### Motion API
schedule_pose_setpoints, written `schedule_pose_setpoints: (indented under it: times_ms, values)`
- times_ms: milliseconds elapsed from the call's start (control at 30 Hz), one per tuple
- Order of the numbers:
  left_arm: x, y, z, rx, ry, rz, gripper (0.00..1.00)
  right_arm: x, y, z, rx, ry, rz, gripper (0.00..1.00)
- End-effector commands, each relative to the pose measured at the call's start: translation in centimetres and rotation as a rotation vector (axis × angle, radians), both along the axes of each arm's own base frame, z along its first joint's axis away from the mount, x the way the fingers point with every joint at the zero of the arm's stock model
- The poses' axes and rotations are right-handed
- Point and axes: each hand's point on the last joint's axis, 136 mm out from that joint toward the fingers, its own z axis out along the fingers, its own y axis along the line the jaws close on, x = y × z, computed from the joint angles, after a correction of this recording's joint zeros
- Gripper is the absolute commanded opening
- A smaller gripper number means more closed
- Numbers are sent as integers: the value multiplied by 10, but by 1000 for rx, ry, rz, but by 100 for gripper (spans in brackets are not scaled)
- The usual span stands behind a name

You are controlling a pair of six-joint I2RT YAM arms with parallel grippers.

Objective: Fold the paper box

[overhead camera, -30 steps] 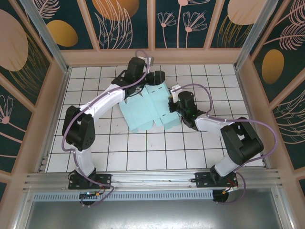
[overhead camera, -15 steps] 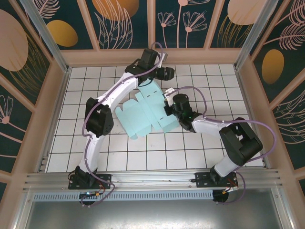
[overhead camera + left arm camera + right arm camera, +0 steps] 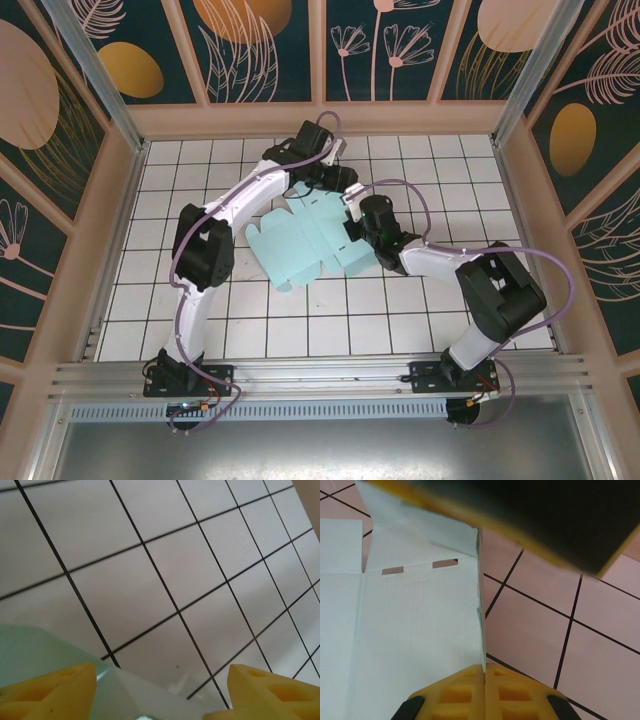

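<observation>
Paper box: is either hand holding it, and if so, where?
Left hand is open, holding nothing. Right hand is shut at the side edge of the paper box; whether that edge is pinched cannot be told.

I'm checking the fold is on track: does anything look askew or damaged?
The paper box lies skewed to the tile grid, mostly flat. No tear or crumple shows. The right hand is shut at its right edge, the left hand open by its far edge.

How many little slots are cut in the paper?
At least 3: two side by side along the far crease of the paper box, one more near the near end. Others may be hidden.
</observation>
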Motion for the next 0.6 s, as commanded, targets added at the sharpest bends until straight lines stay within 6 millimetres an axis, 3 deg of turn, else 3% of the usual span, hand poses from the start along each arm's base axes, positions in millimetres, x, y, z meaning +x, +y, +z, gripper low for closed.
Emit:
schedule_pose_setpoints:
  times_ms: [0,67,367,567]
  values:
    - [-12,-8,29,-68,-17,-8,67,11,1,13,1,-40,-30,0]
    - [-17,-10,29,-87,3,1,60,10,-1,13,-5,-42,-36,0]
    - [-20,-16,21,-192,87,99,46,9,0,12,-12,-43,-38,0]
    - [-19,-8,20,-177,82,156,51,9,-4,13,-17,-51,-47,0]
